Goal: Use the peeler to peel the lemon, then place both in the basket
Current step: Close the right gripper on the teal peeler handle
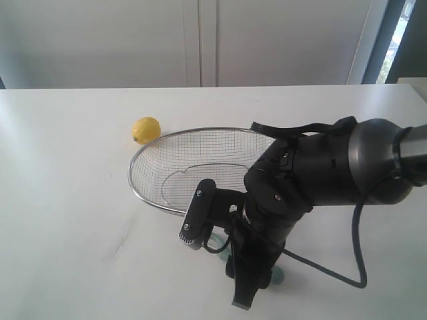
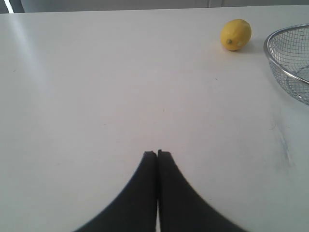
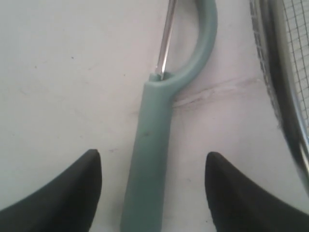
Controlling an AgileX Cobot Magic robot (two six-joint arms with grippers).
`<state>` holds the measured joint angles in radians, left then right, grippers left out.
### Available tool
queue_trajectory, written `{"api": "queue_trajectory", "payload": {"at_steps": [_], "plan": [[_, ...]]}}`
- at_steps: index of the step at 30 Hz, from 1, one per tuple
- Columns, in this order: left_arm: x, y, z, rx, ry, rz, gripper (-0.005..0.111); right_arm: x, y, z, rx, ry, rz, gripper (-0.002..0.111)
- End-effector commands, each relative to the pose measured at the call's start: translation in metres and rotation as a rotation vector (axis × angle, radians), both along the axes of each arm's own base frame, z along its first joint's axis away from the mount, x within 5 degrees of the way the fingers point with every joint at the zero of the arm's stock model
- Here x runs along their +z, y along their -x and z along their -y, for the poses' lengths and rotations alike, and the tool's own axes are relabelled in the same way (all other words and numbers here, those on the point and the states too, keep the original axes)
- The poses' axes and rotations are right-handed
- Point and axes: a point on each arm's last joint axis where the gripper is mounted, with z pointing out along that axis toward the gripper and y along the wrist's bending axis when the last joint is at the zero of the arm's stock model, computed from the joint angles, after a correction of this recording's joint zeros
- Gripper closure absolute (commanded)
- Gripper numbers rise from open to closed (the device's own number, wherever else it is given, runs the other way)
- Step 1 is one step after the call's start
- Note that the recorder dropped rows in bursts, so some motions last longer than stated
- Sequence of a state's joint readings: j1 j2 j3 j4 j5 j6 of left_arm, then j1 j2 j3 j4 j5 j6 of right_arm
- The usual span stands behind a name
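- Yellow lemon [image 1: 145,129] sits on the white bench [image 1: 67,200], just beyond the far-left rim of the wire-mesh basket [image 1: 193,150], with a small gap between them;
- pale teal peeler [image 3: 147,159] lies flat on the bench at the basket's near side, close beside the rim; its thin metal blade points away from the gripper;
- right gripper [image 3: 153,157] hangs over the peeler, jaws spread wide; one finger stands either side of the handle, neither touching it;
- left gripper [image 2: 157,154] has its fingers pressed together, holding nothing, over the bench and well apart from the lemon.
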<state>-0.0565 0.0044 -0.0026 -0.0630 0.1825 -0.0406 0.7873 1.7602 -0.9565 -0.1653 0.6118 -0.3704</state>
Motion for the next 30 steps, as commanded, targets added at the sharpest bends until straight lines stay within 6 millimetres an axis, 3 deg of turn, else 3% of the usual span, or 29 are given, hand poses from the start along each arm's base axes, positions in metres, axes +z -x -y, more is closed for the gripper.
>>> {"api": "queue_trajectory", "payload": {"at_steps": [1, 18, 20, 22, 25, 30], "plan": [[0.000, 0.000, 0.000, 0.004, 0.003, 0.003, 0.107, -0.003, 0.000, 0.004, 0.010, 0.000, 0.008, 0.049], [0.000, 0.000, 0.000, 0.004, 0.003, 0.003, 0.107, -0.022, 0.001, 0.004, -0.003, 0.020, -0.023, 0.050], [0.000, 0.000, 0.000, 0.004, 0.003, 0.003, 0.107, -0.022, 0.002, 0.005, -0.019, 0.025, -0.029, 0.054], [0.000, 0.000, 0.000, 0.004, 0.003, 0.003, 0.107, -0.023, 0.003, 0.008, -0.026, 0.054, -0.052, 0.066], [0.000, 0.000, 0.000, 0.004, 0.003, 0.003, 0.107, -0.023, 0.006, 0.011, -0.032, 0.091, -0.081, 0.108], [0.000, 0.000, 0.000, 0.004, 0.003, 0.003, 0.107, -0.016, 0.006, 0.007, -0.067, 0.042, -0.087, 0.108]]}}
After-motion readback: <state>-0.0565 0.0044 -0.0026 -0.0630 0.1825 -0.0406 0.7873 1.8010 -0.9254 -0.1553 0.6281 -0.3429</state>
